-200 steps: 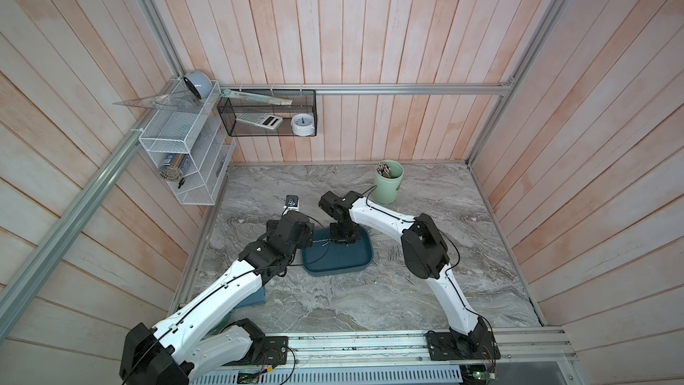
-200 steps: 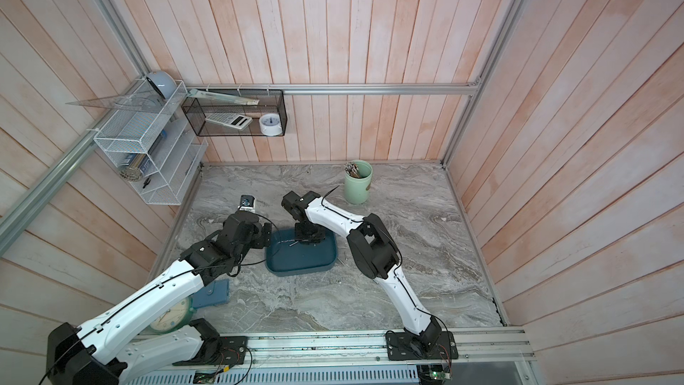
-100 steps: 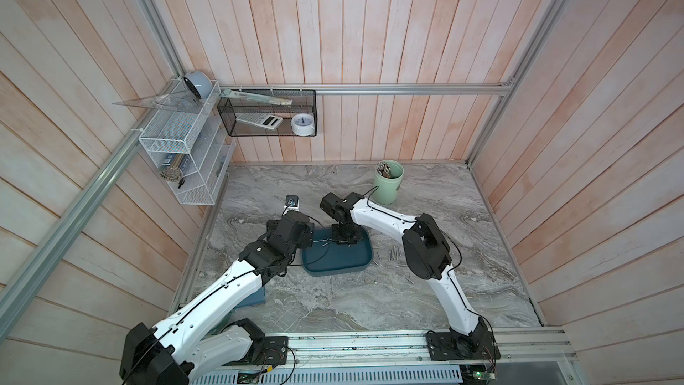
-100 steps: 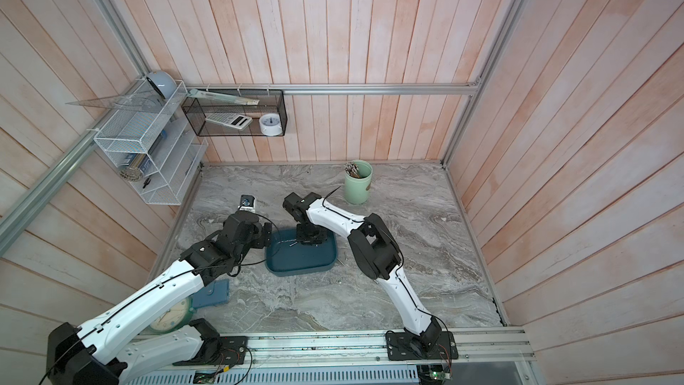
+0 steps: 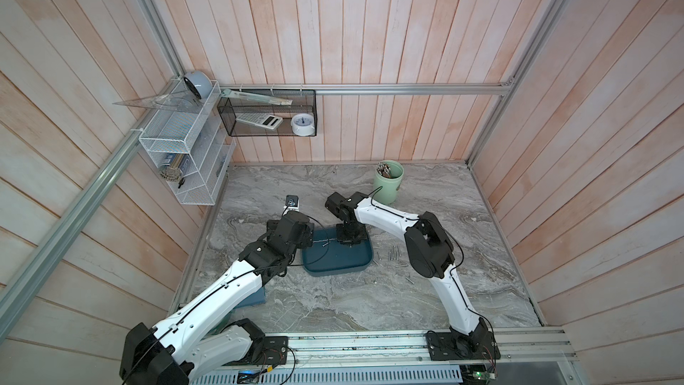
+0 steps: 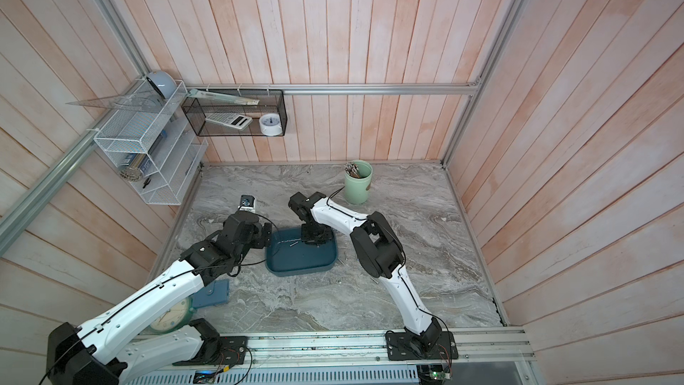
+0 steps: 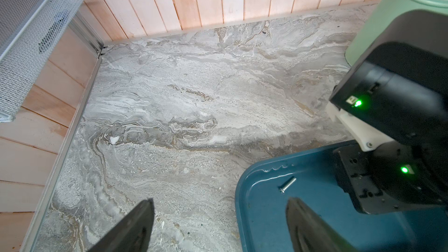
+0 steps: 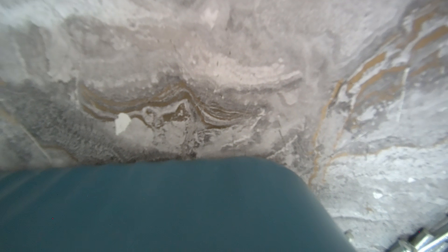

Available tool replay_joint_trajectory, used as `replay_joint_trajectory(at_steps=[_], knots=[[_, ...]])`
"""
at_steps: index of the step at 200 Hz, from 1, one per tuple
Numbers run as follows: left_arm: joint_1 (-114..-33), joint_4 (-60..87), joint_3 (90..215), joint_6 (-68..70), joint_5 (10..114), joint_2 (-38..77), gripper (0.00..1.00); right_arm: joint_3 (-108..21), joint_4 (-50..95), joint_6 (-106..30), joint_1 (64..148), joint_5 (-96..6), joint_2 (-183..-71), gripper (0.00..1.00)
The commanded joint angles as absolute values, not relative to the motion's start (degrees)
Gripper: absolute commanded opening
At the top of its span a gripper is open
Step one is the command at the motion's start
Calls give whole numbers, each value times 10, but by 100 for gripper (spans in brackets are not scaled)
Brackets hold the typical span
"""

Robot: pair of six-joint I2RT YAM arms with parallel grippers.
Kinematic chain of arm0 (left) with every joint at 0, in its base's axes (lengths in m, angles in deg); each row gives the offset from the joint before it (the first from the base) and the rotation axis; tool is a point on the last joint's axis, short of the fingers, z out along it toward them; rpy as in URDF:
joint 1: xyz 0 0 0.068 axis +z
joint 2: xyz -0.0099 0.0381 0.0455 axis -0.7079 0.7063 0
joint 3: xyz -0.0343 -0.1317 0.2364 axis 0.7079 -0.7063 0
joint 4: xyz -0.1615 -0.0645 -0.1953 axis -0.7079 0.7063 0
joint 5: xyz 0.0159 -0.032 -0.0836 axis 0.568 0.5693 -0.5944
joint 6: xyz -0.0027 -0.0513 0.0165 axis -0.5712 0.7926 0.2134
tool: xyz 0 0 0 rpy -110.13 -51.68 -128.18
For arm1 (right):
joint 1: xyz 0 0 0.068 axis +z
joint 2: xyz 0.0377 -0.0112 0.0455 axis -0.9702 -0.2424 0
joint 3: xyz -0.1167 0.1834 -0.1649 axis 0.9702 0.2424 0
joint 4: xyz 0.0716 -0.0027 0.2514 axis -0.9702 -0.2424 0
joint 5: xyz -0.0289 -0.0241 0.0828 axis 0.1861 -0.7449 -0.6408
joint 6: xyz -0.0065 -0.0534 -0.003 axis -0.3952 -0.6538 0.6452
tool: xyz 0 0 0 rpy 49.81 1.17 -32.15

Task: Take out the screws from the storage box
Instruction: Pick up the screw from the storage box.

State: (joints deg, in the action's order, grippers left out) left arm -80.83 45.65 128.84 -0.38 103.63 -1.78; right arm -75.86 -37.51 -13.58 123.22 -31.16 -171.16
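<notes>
Progress on screw removal: mostly done, by the look of it. Screws (image 5: pixel 394 253) already out lie in a loose scatter on table (image 5: pixel 333 309) just right of box (image 5: pixel 333 272), near centre of frame in both top views, with a few strays farther toward lower right; they are too small to count. Left in: one screw (image 7: pixel 287 184) shows, lying loose on the box floor near its upper left corner, at lower right of the left wrist view. The rest of the visible floor is bare, and anything beneath the right gripper is hidden. Right gripper (image 5: pixel 349 241) is down inside the upper right part of the box, its tips masked by its own body; whether they are apart or together cannot be told, nor whether they have a screw. Left gripper (image 7: pixel 220 201) has its fingers wide apart with nothing between them, high above the left rim of the box, one finger (image 7: pixel 303 224) over the box floor and the other over the table. Cup (image 5: pixel 388 181) stands up and right of the box, well apart and not involved. Remaining, as judged: move the visible screw, and any hidden one, out onto the table.
</notes>
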Motion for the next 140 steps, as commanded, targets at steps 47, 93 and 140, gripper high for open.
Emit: replay_joint_trajectory(at_steps=[47,93,140], knots=[[-809,448,1279,-13,1038,-19,91,-738,-385,-146,1233,-331,-1719,0],[-810,449,1280,-13,1034,-17,91,-752,-365,-168,1233,-356,-1655,0],[-810,450,1280,-14,1030,-16,91,-746,-355,-192,1233,-367,-1584,0]])
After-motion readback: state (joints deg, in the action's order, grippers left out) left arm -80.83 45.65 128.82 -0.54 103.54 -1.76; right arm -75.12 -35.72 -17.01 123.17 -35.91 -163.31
